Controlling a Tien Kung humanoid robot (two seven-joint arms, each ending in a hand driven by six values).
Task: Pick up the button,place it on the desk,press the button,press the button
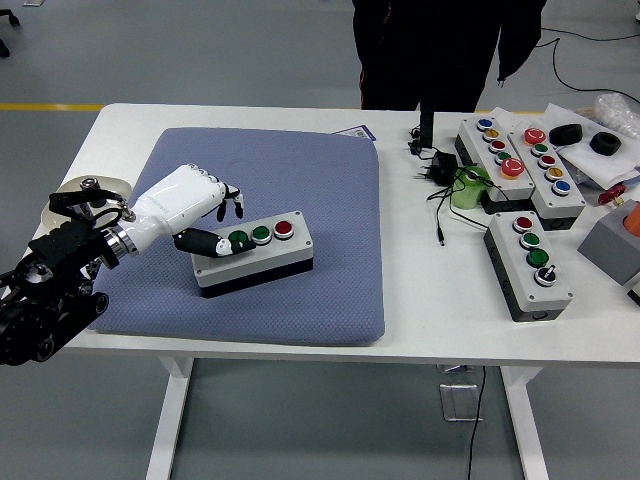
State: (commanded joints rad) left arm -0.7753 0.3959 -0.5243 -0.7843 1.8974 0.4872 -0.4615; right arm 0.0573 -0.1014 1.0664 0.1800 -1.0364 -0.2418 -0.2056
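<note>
So there's a big white table (420,300), and most of its left half is covered by a blue-grey padded mat (300,210). A person in dark clothes (440,50) stands at the far side, only the torso in frame, hands not doing anything on the table.

Sitting on the mat, roughly in its middle, is the button box (255,258), grey top with black sides, lying flat and angled a bit. You can see a green button, another green-ish one and a red one in a row on its lid.

The left hand (190,205), white with black fingertips, comes in from the left on a black arm (50,290). Its thumb lies across the left end of the box top while the other fingers are curled above the mat on the far side, so not really clamping anything, more resting on it.

Over on the right side: two long button boxes (520,165) side by side with rows of coloured buttons, a smaller box (530,265) nearer with red, green and black controls, a green cup-like thing (468,188) with black cables (440,200) draped around it. Can't tell what's inside the cup.
</note>
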